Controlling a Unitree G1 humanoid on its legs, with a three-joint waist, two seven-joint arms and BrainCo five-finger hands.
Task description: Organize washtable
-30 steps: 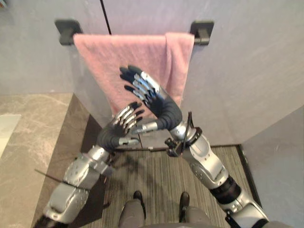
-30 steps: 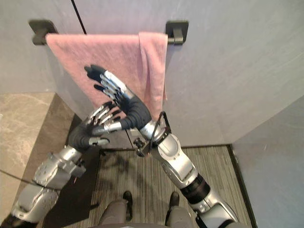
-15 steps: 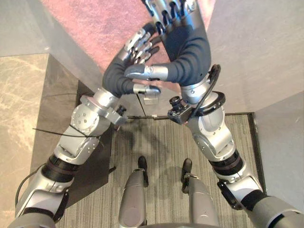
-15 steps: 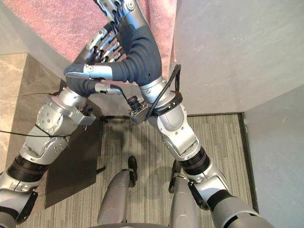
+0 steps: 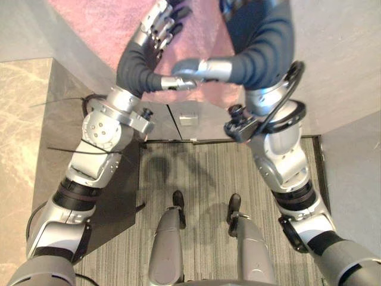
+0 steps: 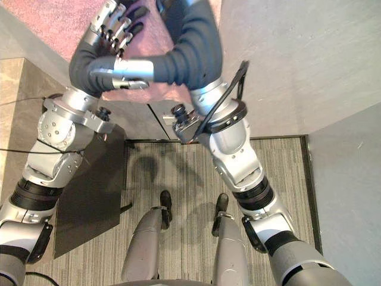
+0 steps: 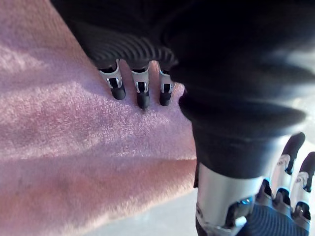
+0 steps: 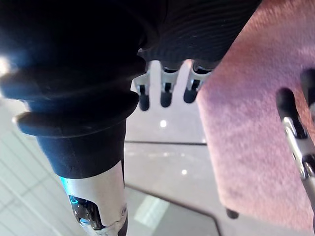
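Status: towel step under way, judged mid-task. The pink towel [image 5: 101,24] hangs flat against the grey wall [image 5: 339,53], ahead of the robot and above the striped floor [image 5: 202,173]. Its upper edge and whatever carries it lie beyond the frame, so evenness of the hang cannot be confirmed.

Left hand [image 5: 158,22]: raised to the cloth, released — fingers [image 7: 140,93] nearly straight, dark tips resting on the pile, nothing pinched.

Right hand [image 8: 167,91]: raised beside the left, the two thumbs overlapping in view. It is likewise released, with fingers extended just beside the towel's side edge and grasping nothing.

Done, as far as can be judged: the towel is up and spread, with no bunching in the visible part.

Left to do: a final smoothing or squaring of the side edge appears to be what the hands are set for — then withdrawal of both arms. A marbled surface [image 5: 24,119], possibly the bench top, lies to the robot's left. Whether items remain to be ordered there cannot be assessed.
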